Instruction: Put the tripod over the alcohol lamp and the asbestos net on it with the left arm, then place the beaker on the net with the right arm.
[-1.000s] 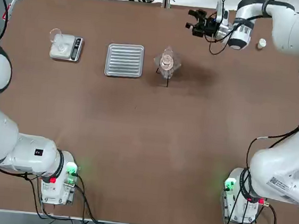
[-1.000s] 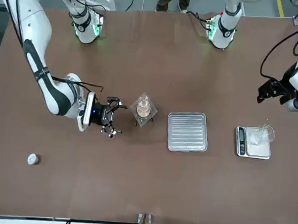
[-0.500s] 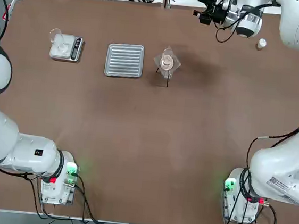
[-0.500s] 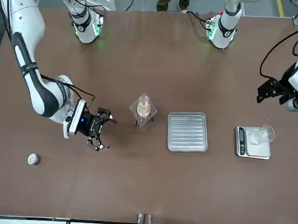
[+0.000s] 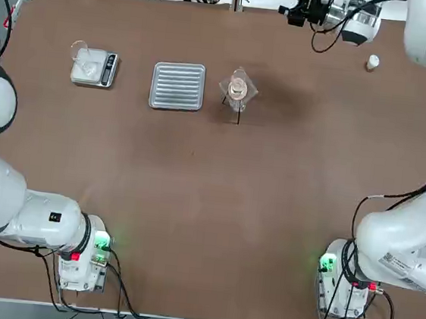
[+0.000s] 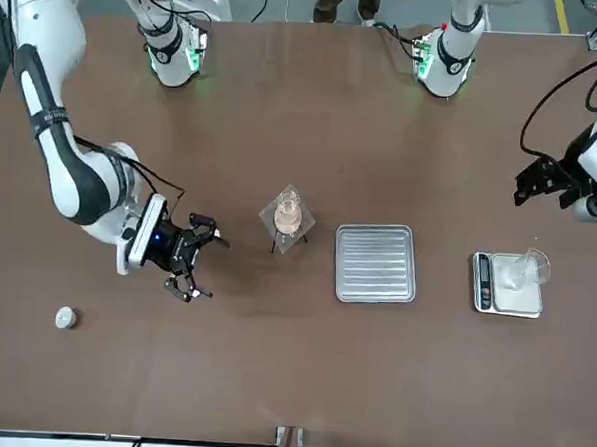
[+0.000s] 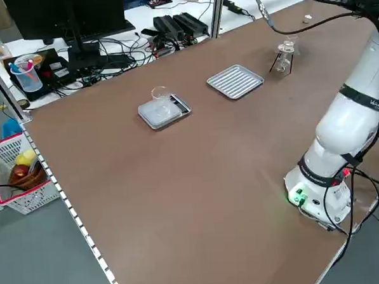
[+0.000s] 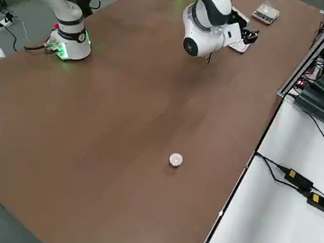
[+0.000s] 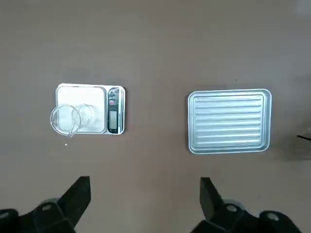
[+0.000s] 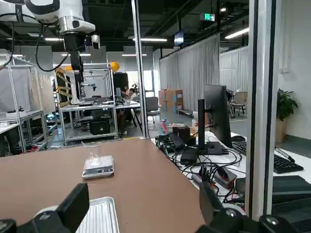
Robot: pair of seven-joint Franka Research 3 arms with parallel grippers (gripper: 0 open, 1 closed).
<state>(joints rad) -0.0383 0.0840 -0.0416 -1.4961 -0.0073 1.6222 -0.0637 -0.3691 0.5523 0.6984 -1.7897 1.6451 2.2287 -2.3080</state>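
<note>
Top: overhead, straight down, bases at bottom. Front: high across table, mirrored. Both share ridged tray [image 5: 177,86] and scale [image 6: 506,282]. Side views: raised diagonals from opposite table corners. Left wrist: looks straight down on tray and scale. Right wrist: level, facing out across the room.

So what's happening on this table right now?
Nothing is being held. A small stack stands mid-table: the beaker on the asbestos net, on the tripod, next to a ridged silver tray. The right gripper is open and empty beside the stack, not touching it. The left gripper is parked, open, above a white scale carrying a glass vessel. A small white cap lies apart.
</note>
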